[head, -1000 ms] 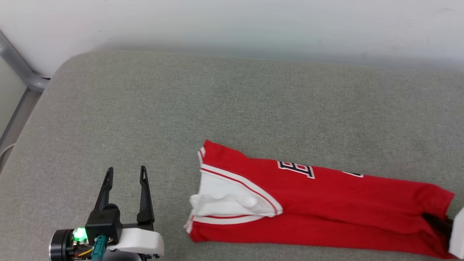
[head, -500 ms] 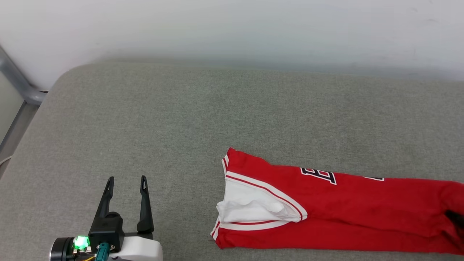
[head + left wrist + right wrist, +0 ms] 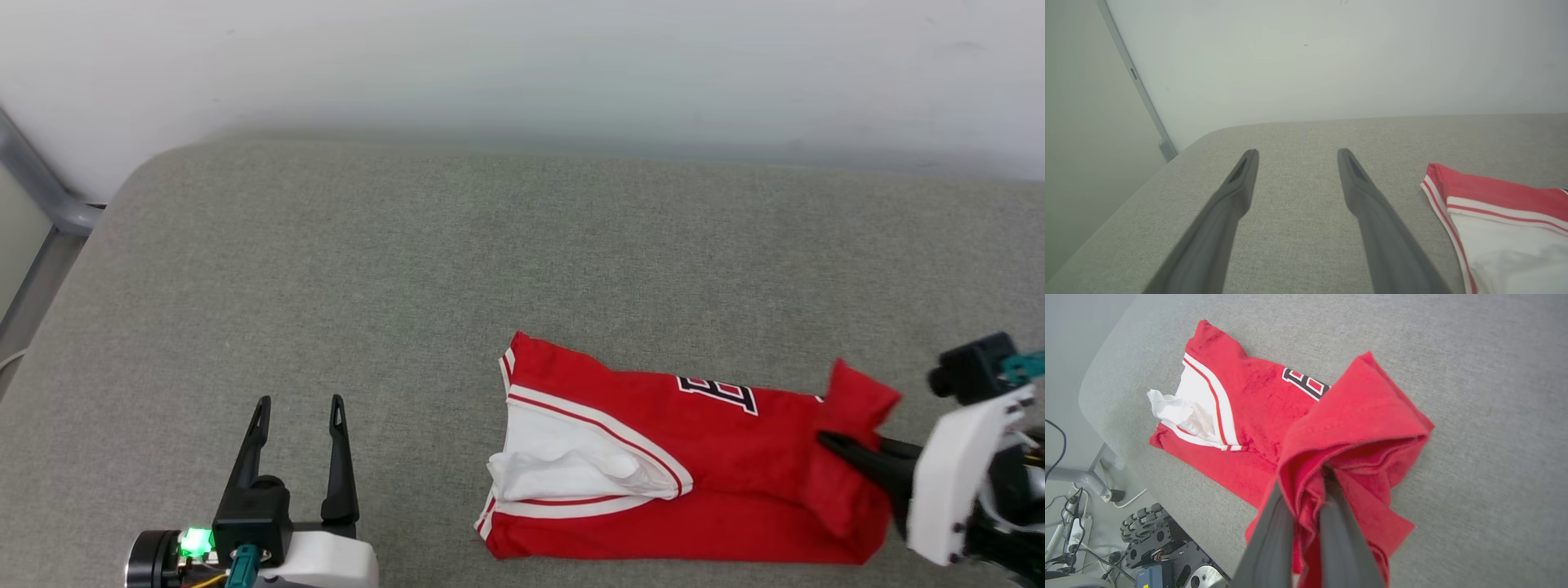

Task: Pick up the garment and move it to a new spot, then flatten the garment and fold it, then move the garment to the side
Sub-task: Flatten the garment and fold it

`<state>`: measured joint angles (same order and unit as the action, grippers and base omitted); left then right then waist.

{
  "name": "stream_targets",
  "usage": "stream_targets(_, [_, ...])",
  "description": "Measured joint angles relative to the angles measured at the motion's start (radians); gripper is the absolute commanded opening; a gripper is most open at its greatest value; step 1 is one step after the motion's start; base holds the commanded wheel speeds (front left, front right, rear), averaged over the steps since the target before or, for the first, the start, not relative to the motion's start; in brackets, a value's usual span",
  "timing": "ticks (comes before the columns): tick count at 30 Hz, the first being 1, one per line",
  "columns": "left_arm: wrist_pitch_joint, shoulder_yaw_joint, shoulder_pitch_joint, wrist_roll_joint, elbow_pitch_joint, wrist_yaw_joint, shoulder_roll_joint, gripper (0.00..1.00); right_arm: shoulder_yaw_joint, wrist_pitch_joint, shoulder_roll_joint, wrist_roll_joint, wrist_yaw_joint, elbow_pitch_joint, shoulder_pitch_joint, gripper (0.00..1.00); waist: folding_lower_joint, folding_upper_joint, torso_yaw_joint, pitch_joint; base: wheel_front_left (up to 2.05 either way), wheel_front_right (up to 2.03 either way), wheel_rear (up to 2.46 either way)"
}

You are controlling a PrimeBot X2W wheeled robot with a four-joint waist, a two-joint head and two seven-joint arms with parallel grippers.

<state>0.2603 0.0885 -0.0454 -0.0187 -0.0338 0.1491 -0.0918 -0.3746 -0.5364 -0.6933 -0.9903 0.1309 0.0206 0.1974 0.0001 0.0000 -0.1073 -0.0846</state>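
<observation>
Garment [image 3: 718,465] lies on the cushion [image 3: 392,278], one red end raised. Right gripper [image 3: 1306,484] is clamped on that end. Left gripper [image 3: 300,402] hovers nearby, fingers spread.

Grey fabric-covered surface [image 3: 408,269], rounded corner; plain white wall [image 3: 522,57] behind; grey metal frame [image 3: 41,184] at left; cables [image 3: 1063,443] on floor [image 3: 1065,375].

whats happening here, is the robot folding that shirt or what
It looks mid-fold. The right gripper is shut on the bottom end of the red jersey T-shirt and holds that end raised and doubled over the body. The rest of the shirt lies flat on the grey cushion, with its white lining bunched at the other end. The left gripper is open above the cushion beside the shirt, touching nothing.
</observation>
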Motion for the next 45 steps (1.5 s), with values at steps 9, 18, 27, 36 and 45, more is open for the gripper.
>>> stream_targets(9, [0.0,0.007,0.026,0.003,-0.001,-0.008,0.006,1.0,-0.163,-0.071,0.139,0.069,0.0,0.002,0.159,0.0,0.0,0.0,-0.026,-0.031,0.0,0.0,0.0])
stream_targets(18, [0.0,0.01,0.054,0.003,-0.003,-0.013,0.011,1.0,-0.385,-0.043,0.263,0.1,0.0,0.117,0.369,0.0,0.0,0.0,-0.054,-0.078,0.0,0.0,0.0])
stream_targets(27, [0.0,0.023,0.08,0.003,-0.009,-0.015,0.019,1.0,-0.536,0.0,0.324,0.135,0.0,0.307,0.478,0.0,0.0,0.0,-0.071,-0.111,0.0,0.0,0.0])
stream_targets(36, [0.0,0.025,0.093,0.002,-0.016,-0.017,0.025,1.0,-0.621,0.087,0.382,0.109,0.0,0.491,0.501,0.0,0.0,0.0,-0.073,-0.119,0.0,0.0,0.0])
stream_targets(45, [0.0,0.01,0.082,-0.001,-0.031,-0.022,0.025,1.0,-0.624,0.32,0.338,0.112,0.0,0.427,0.507,1.0,0.0,0.0,-0.057,-0.069,0.0,0.0,0.0])
